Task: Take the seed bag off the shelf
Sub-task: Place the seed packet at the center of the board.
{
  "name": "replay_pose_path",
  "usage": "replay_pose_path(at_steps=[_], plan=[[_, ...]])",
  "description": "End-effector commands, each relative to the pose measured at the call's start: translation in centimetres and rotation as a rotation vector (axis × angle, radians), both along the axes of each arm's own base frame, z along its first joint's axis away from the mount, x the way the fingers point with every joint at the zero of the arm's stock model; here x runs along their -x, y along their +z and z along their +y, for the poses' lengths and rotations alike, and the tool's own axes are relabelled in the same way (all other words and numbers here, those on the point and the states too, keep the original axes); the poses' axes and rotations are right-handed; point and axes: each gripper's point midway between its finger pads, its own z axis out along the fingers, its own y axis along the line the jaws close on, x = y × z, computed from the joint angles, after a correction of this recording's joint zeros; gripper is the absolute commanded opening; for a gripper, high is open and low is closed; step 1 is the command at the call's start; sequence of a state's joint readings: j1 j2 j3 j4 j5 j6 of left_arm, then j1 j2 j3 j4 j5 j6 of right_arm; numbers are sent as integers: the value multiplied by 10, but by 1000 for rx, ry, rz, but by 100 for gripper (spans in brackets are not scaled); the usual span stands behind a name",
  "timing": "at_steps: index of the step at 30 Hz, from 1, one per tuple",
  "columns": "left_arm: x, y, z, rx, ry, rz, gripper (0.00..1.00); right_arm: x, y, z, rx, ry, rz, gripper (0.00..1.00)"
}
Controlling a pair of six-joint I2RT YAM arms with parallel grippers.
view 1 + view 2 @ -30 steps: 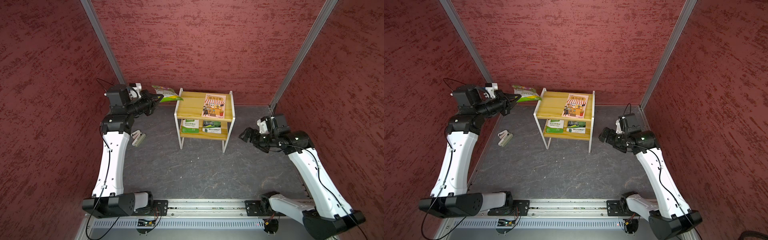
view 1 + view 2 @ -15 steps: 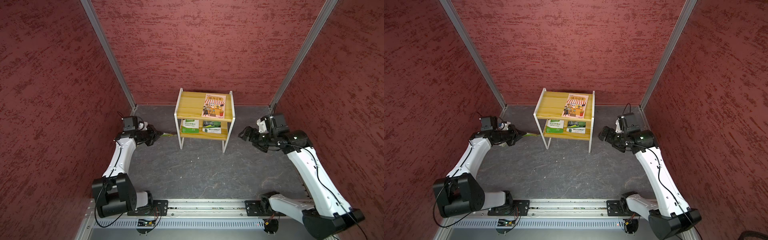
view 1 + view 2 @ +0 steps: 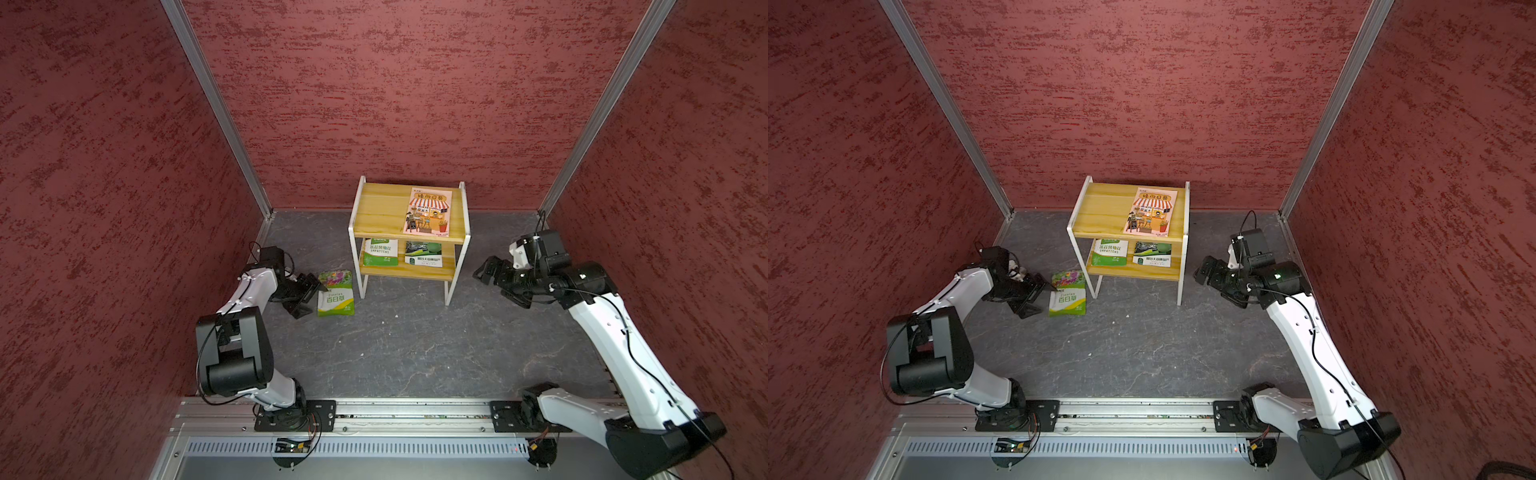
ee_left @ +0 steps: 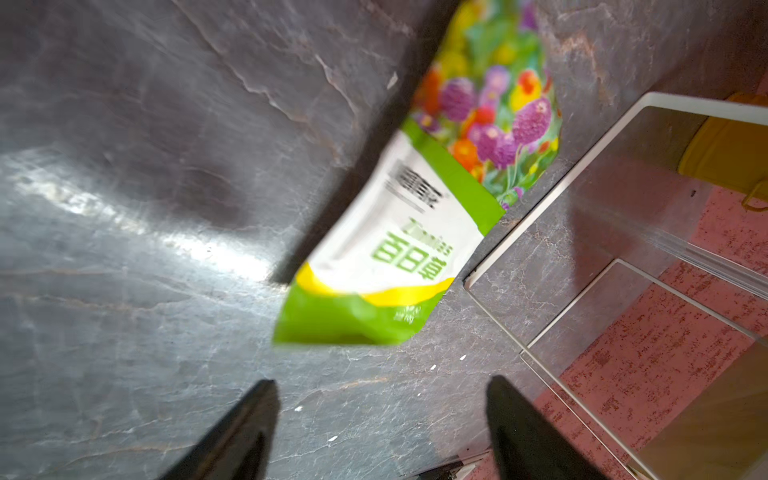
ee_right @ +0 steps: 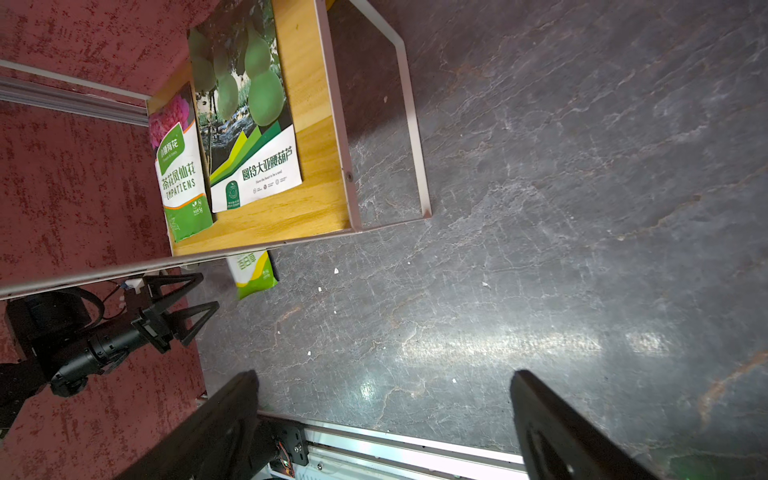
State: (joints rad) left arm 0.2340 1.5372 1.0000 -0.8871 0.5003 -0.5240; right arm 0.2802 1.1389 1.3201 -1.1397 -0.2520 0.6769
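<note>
The seed bag [image 3: 336,293] [image 3: 1068,294], green and white with a flower print, lies flat on the grey floor just left of the shelf's front left leg. My left gripper [image 3: 313,297] [image 3: 1042,299] is low beside it, open and empty. In the left wrist view the bag [image 4: 415,232] is blurred, just ahead of the spread fingertips of that gripper [image 4: 380,386]. The shelf [image 3: 374,208] [image 3: 1100,208] stands at the back middle. My right gripper [image 3: 484,274] [image 5: 384,376] hovers open and empty to the right of the shelf.
A pink illustrated packet [image 3: 428,212] lies on the top board. On the lower board lie a green-white packet [image 3: 380,252] and a gourd packet [image 3: 424,254]. Red walls close in three sides. An aluminium rail [image 3: 395,409] runs along the front.
The left arm came down from beside the shelf's top board to the floor with the bag, then its jaws opened and the bag now lies free. The right arm has not moved.
</note>
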Motion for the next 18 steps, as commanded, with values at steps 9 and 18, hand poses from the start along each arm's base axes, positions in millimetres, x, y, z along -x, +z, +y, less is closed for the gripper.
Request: replay_pose_path(at_steps=[9,18], plan=[[-5,113,35,-147,38,-252,100,-8,11,0,39,24,-39,98],[-26,227,-18,-208,-125,-484,100,-55,115,5,94,58,-214,98]])
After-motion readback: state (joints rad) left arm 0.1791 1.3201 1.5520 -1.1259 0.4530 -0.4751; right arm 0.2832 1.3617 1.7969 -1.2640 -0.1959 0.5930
